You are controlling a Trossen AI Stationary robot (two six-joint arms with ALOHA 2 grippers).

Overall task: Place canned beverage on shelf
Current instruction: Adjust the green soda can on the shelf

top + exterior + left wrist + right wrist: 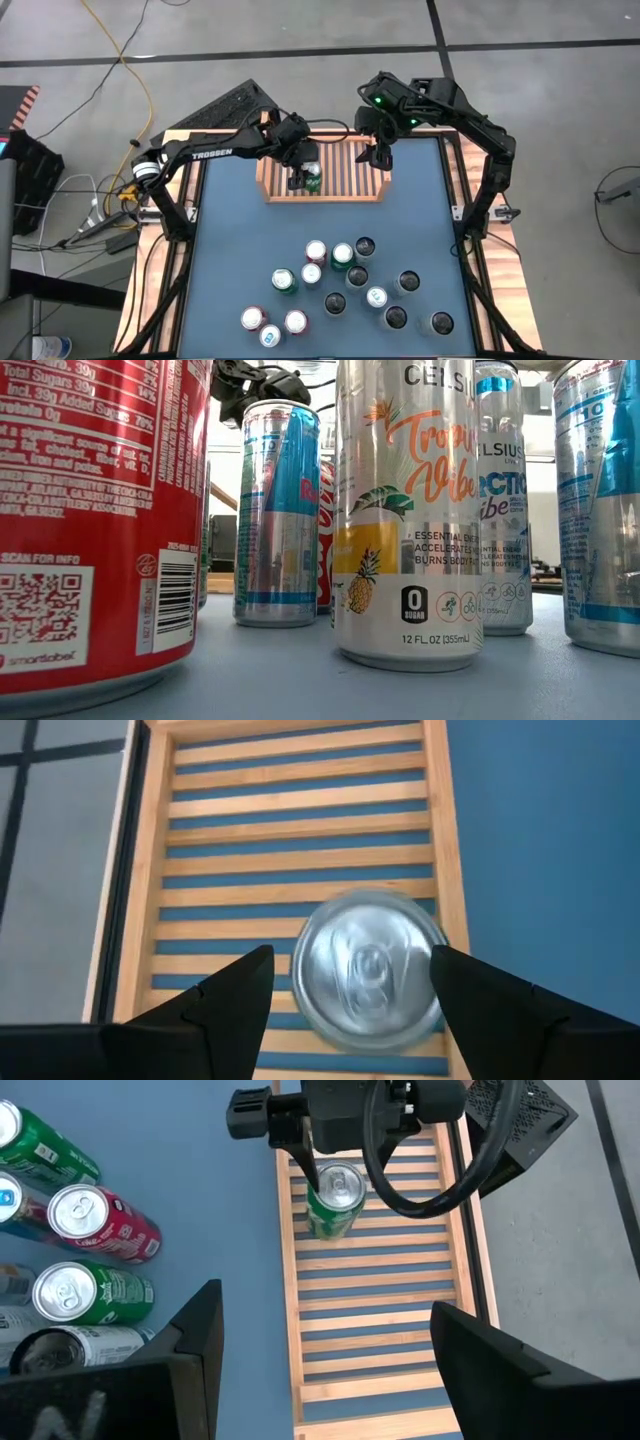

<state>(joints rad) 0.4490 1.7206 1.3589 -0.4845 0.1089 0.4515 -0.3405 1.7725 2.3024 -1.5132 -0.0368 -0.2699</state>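
Shelf: I see the light-wood slatted shelf (345, 172) lying at the far edge of the blue table (230, 260), long side running left to right.
Can: one green can (313, 179) stands upright on the shelf slats, left of the shelf's middle, close to its near wall.
Left gripper: my left gripper (300, 176) sits straight over that can, one finger on either side of it. In the left wrist view the fingers (235, 995) stand apart from the silver can top with slim gaps showing, so I read them as spread and not gripping.
Right gripper: my right gripper (381, 155) hangs above the shelf's right end, fingers wide apart, holding nothing.
Cluster: the other cans (345, 285) stand grouped on the near half of the table, well apart from the shelf.
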